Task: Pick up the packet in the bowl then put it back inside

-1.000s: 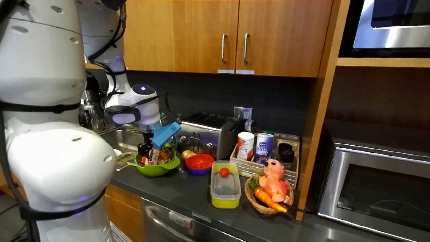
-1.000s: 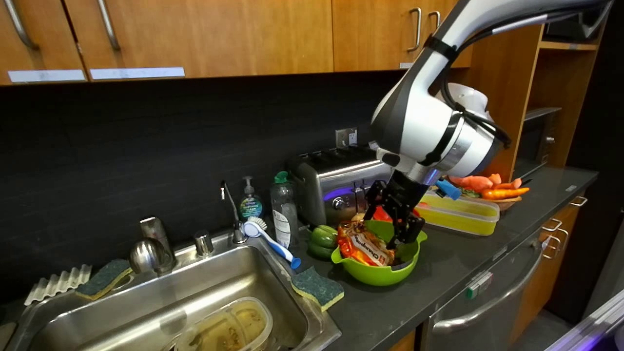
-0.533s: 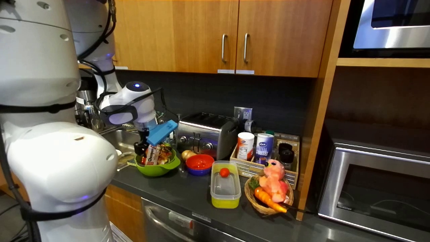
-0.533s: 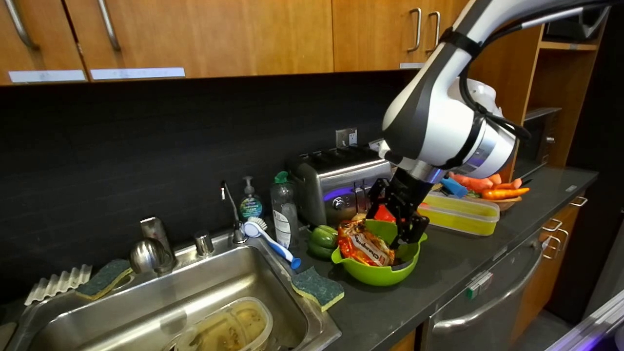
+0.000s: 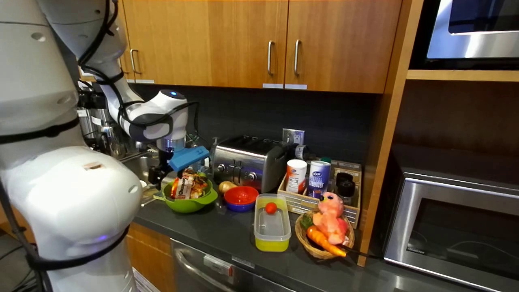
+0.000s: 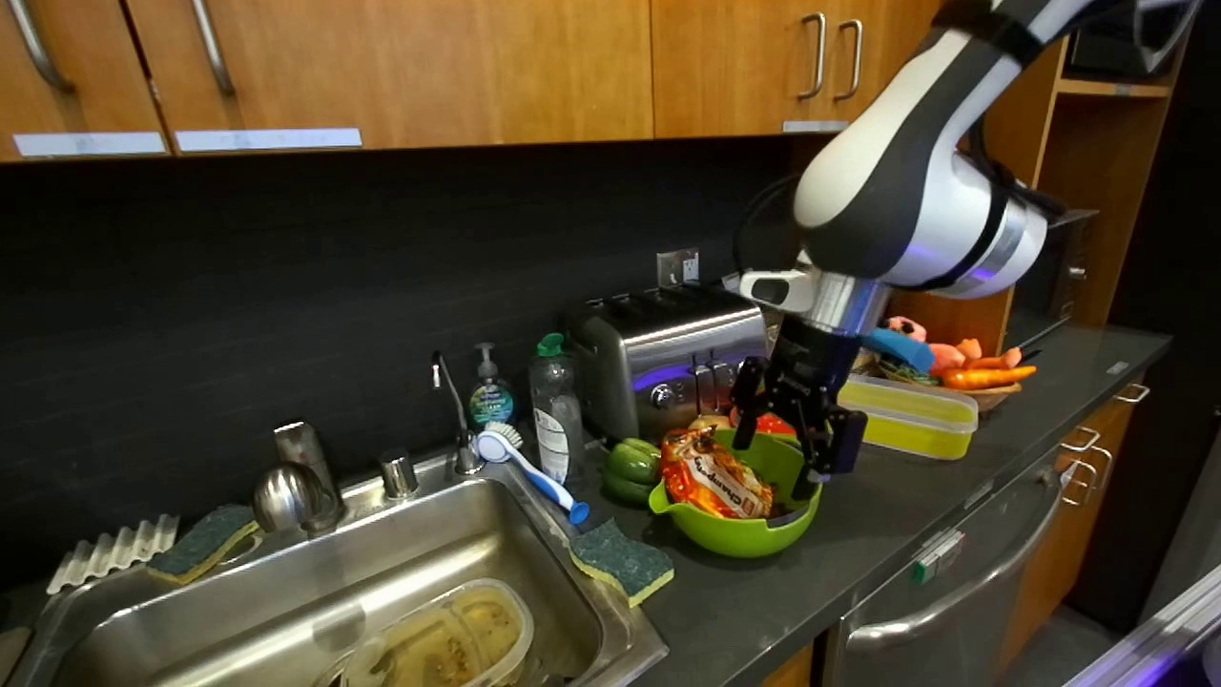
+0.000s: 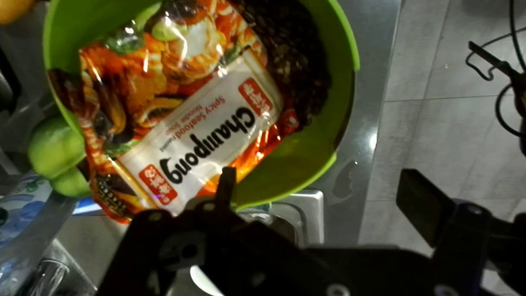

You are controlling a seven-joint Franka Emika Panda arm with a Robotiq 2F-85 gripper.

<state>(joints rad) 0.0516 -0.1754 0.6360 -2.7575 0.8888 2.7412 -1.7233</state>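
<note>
The packet (image 6: 711,482), shiny orange-red with a white "Champong" label, leans inside the lime-green bowl (image 6: 739,542) on the counter. In the wrist view the packet (image 7: 197,139) covers much of the bowl (image 7: 283,162), beside some dark contents. My gripper (image 6: 777,461) stands wide open above the bowl's side away from the sink, apart from the packet. Nothing is between its fingers (image 7: 425,205); through the gap I see bowl rim, counter and floor. In an exterior view my gripper (image 5: 157,177) is over the bowl's near-left side, and the packet (image 5: 185,186) sits to its right.
Close to the bowl are a green pepper (image 6: 630,472), an onion (image 5: 227,186), a red bowl (image 5: 242,194) and the steel toaster (image 5: 243,162). A sponge (image 6: 622,563) lies at the sink (image 6: 572,611). A dish-soap bottle (image 6: 558,410) stands behind.
My open gripper has shifted away from the packet towards the bowl's outer side, turning more upright and rising slightly. The packet and bowl have not moved visibly.
</note>
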